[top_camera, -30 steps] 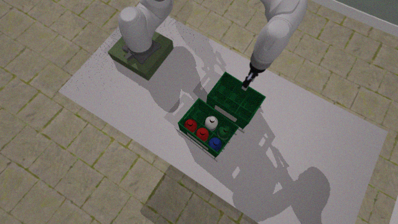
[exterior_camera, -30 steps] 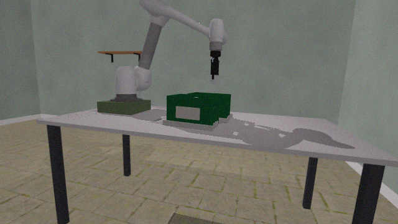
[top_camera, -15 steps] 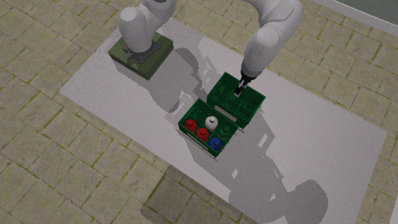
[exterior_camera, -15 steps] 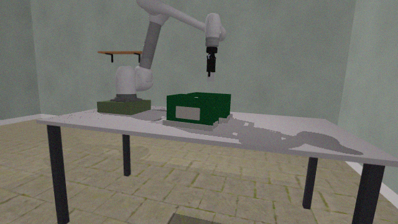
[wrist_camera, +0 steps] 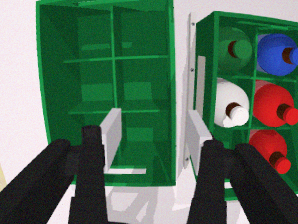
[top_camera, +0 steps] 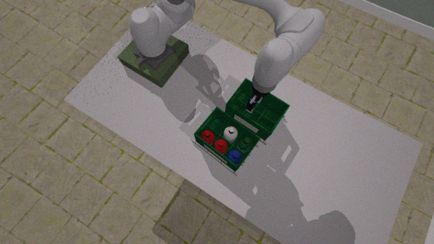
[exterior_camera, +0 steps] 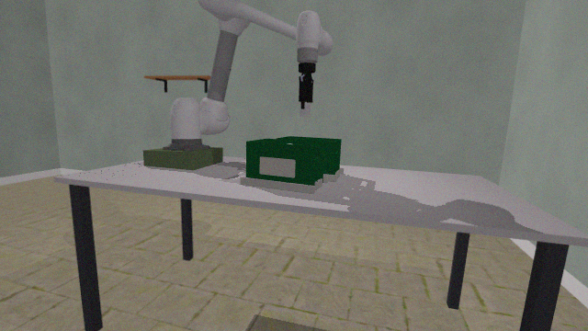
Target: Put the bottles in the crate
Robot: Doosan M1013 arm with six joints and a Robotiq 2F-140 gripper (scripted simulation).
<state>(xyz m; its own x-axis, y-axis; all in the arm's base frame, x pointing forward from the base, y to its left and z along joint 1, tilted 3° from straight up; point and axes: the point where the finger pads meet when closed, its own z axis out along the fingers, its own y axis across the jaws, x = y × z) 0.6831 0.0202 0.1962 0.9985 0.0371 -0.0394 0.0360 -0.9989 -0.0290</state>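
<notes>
Rt. over the empty crate (top_camera: 279,121) (exterior_camera: 333,158) (wrist_camera: 174,100), the jaws (top_camera: 254,104) (exterior_camera: 306,110) were pictured partway open, w/ nothing held between them. In the ext. view they were seen pointed down, well above the crate rims. By the wrist cam. one finger was shown over the empty crate, the other near the full crate's edge.

Five bottles were shown upright in the other crate (top_camera: 200,139) (exterior_camera: 253,158) (wrist_camera: 207,30): a white bottle (top_camera: 230,133) (wrist_camera: 231,104), a green bottle (top_camera: 245,144) (wrist_camera: 234,50), a blue bottle (top_camera: 234,156) (wrist_camera: 277,54), an end red bottle (top_camera: 207,136) (wrist_camera: 270,149) and a middle red bottle (top_camera: 220,146) (wrist_camera: 272,105). In the ext. shot all were hidden by crate walls; caps were best shown by the wrist cam. The crates were placed side by side on the worktop (top_camera: 356,152) (exterior_camera: 115,178). An orange wall shelf (exterior_camera: 179,77) was caught in the ext. view only.

Pincer (top_camera: 251,107) (exterior_camera: 305,109) (wrist_camera: 154,124) now nearer the crate (top_camera: 199,138) (exterior_camera: 254,161) (wrist_camera: 207,42) with 5 bottles (top_camera: 220,146) (wrist_camera: 272,104).
</notes>
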